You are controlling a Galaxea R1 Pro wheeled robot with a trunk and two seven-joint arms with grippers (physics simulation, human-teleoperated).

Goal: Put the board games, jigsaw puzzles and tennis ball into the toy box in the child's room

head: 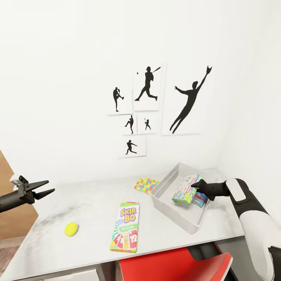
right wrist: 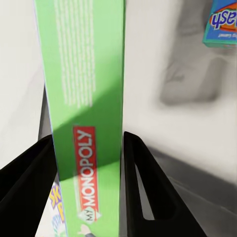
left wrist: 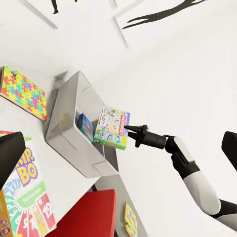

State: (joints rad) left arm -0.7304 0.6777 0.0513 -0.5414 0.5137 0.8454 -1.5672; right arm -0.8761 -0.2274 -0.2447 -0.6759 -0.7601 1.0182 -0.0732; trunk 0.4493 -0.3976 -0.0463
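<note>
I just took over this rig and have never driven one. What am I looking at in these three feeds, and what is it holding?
It is a two-armed robot. The head camera looks down on a table; each wrist camera looks along one gripper. The right gripper is shut on a Monopoly box, held over the toy box, where another game already lies. The left gripper is open and holds nothing. On the table: a Skip-Bo box, a tennis ball and a jigsaw puzzle.
</note>
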